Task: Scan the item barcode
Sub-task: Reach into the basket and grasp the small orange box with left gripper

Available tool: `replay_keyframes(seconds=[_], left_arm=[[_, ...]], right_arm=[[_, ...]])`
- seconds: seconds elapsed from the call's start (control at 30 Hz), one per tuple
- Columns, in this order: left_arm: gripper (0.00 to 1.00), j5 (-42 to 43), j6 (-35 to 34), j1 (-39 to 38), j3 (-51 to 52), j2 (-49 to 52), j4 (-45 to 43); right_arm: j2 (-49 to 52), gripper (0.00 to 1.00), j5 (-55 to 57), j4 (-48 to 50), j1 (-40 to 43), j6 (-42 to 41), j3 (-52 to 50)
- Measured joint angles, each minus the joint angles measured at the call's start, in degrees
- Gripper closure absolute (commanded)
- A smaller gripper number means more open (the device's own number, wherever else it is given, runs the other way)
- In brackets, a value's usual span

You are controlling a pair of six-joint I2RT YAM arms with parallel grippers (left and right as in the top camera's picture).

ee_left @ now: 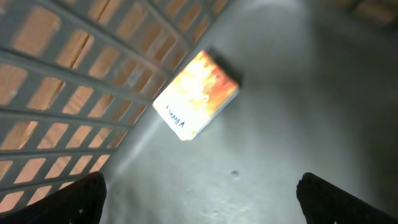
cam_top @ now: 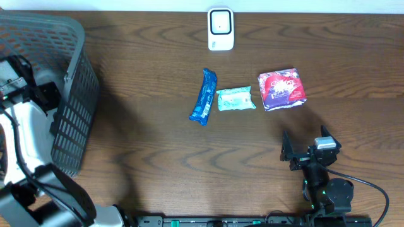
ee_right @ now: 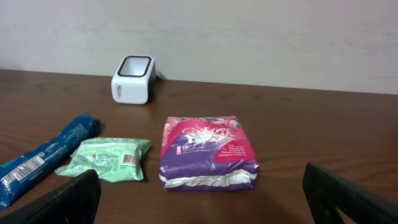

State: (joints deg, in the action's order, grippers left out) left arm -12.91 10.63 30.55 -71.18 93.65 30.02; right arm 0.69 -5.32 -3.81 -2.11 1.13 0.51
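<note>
Packets lie in a row near the middle of the table (cam_top: 145, 139): a blue packet (cam_top: 203, 97), a green packet (cam_top: 235, 99) just beside it at its 3 o'clock, and a red-and-purple packet (cam_top: 282, 89) further along at 3 o'clock. None of them is held. A barcode label shows on the green packet in the right wrist view. The white scanner (cam_top: 220, 29) stands well apart at the row's 12 o'clock, near the table's far edge.

The right gripper (cam_top: 305, 142) hovers at 5 o'clock from the packets and points toward them, its fingers spread wide with nothing between them. The left arm bends over the grey basket (cam_top: 69, 94) at the table's 9 o'clock. The left gripper (ee_left: 199, 193) faces down into the basket, fingers also spread wide and empty, above an orange box (ee_left: 196, 93) lying on the basket floor by the slatted wall.

The table is dark brown wood grain, and a plain pale wall (ee_right: 249, 31) rises behind it.
</note>
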Motion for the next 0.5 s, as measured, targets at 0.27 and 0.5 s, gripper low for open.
replay_keyframes(seconds=[0.27,0.5], left_arm=[[0.21,-2.71,1.18,0.00,0.00,6.05,-1.92],[0.20,-2.99,2.14,0.00,0.00,9.86,-5.05]], right_arm=[[0.00,0.01,0.00,0.00,0.00,0.00,0.00],[0.00,0.01,0.00,-0.02,0.00,0.00,0.00]])
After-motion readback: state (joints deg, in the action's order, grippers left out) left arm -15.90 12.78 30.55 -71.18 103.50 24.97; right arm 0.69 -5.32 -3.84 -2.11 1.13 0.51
